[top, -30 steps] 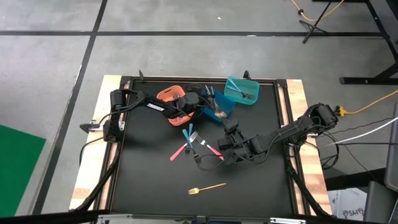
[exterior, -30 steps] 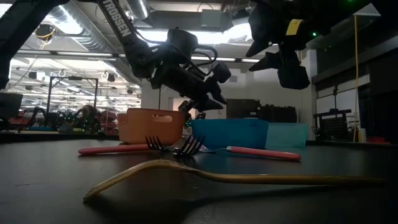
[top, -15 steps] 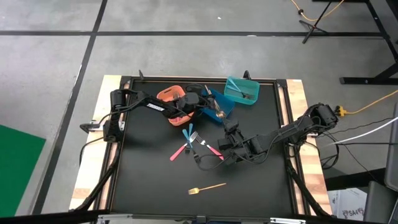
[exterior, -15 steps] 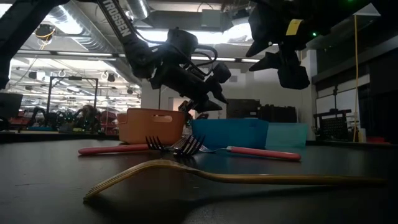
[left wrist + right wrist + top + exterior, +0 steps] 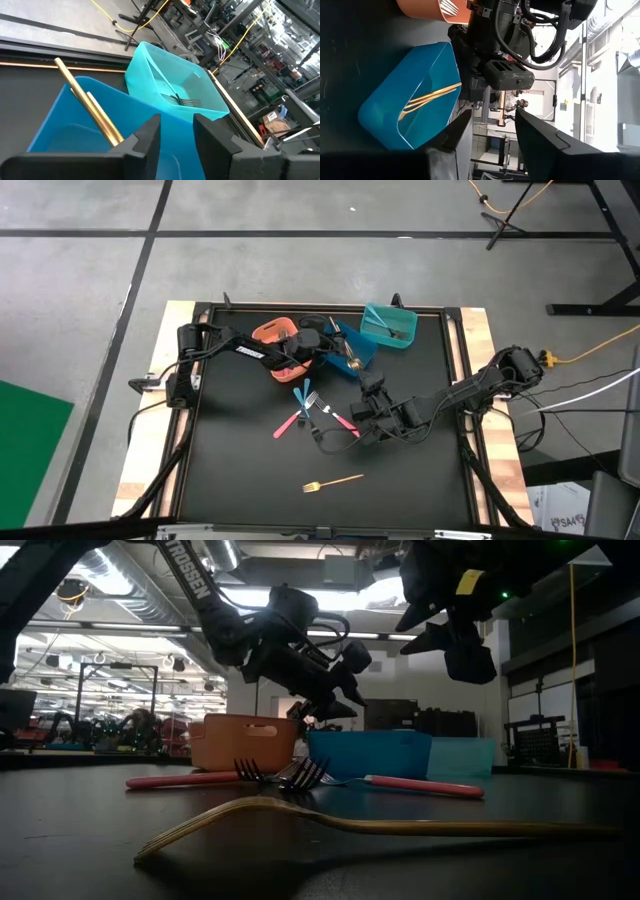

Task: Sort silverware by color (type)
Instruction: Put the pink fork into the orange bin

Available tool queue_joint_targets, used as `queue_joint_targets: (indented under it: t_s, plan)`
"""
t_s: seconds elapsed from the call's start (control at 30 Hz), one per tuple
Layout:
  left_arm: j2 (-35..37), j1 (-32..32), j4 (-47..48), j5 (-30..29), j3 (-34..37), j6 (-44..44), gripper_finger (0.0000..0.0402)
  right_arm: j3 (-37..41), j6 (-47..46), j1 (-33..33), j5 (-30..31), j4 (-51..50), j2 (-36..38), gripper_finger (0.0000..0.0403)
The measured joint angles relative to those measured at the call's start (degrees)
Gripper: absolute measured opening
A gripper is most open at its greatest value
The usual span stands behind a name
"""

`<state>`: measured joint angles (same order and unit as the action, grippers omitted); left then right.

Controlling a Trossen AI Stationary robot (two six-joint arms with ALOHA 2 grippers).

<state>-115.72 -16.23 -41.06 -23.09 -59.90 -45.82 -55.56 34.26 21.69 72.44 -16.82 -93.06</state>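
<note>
Here we see a gold fork [image 5: 333, 480] alone at the counter's [image 5: 240, 470] 6 o'clock side, its long axis running 3 to 9 o'clock, tines toward 9. Pink and blue pieces [image 5: 312, 411] lie crossed at center. Gold utensils [image 5: 90, 107] lean inside the blue bin [image 5: 55, 135], handles up. Our left hand [image 5: 335, 352] hovers over that bin at 12 o'clock, fingers parted, holding nothing. Our right hand [image 5: 362, 386] hangs above center, fingers apart and empty.

Black table [image 5: 240, 470]: 3 bins [image 5: 388, 326], scattered silverware [image 5: 308, 408], 1 gold fork [image 5: 334, 480].
</note>
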Motion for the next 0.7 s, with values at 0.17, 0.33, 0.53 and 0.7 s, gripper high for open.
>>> queue_joint_targets:
  t_s: [0.17,0.33,0.53,0.7]
  plan:
    - [0.0,0.0,-0.28,0.0,0.0,4.75,0.0108,0.02,-1.88,0.0,0.0,-0.01,0.0,0.0143]
    - [0.02,-0.03,-0.78,0.02,0.0,7.74,0.0108,0.02,-5.36,0.0,-0.01,-0.07,0.0,0.0143]
    - [1.21,-1.25,-1.53,2.7,0.02,13.8,0.0108,0.02,-12.1,0.0,-0.28,-0.12,0.0,0.0143]
    - [3.78,-2.66,-0.94,6.92,0.0,18.78,0.0108,0.02,-19.22,-0.02,-7.38,-0.15,-0.04,0.0143]
